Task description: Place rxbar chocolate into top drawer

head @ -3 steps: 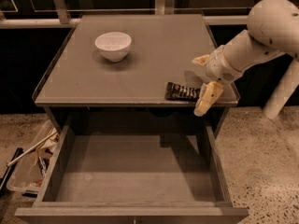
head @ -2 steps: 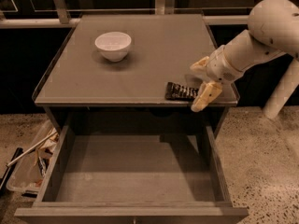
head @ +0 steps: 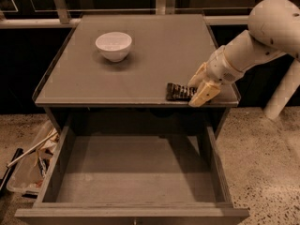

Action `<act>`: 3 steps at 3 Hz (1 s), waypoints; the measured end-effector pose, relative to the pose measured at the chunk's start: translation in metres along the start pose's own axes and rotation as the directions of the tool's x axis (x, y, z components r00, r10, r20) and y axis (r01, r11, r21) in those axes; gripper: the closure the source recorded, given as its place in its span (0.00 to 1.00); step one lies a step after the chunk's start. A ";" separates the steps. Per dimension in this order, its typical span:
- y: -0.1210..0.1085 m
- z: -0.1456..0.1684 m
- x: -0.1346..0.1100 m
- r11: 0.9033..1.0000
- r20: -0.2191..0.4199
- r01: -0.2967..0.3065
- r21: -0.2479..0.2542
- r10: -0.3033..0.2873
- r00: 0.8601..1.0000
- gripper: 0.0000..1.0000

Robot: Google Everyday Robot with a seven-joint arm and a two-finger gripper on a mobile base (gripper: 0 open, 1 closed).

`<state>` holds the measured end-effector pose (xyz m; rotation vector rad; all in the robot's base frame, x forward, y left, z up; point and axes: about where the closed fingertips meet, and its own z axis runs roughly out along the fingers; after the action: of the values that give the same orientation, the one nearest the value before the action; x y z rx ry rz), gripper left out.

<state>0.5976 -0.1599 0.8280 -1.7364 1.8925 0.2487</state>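
The rxbar chocolate [head: 177,91], a dark flat bar, lies on the grey tabletop [head: 140,74] near its front right edge. My gripper [head: 197,89] reaches in from the right, and its pale fingers [head: 206,93] are closing on the bar's right end, hiding that end. The bar still rests on the table. Below the tabletop the top drawer [head: 131,172] is pulled fully out toward the camera, its flat grey floor bare.
A white bowl [head: 114,45] stands at the back left of the tabletop. A clear bin of clutter [head: 28,165] sits on the speckled floor left of the drawer. A white post [head: 281,97] stands at the right.
The gripper's fingers have drawn closer together around the bar's right end. The arm has shifted slightly lower, and the bar has stayed in place.
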 end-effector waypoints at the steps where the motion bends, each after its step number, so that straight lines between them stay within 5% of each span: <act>1: 0.000 0.000 0.000 1.000 0.000 0.000 0.000 0.000 1.000 0.89; 2: 0.000 0.000 0.000 1.000 0.000 0.000 0.000 0.000 1.000 1.00; 3: 0.004 0.002 -0.009 1.000 -0.015 0.024 -0.008 -0.024 1.000 1.00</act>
<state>0.5946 -0.1507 0.8306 -1.7698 1.8826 0.2350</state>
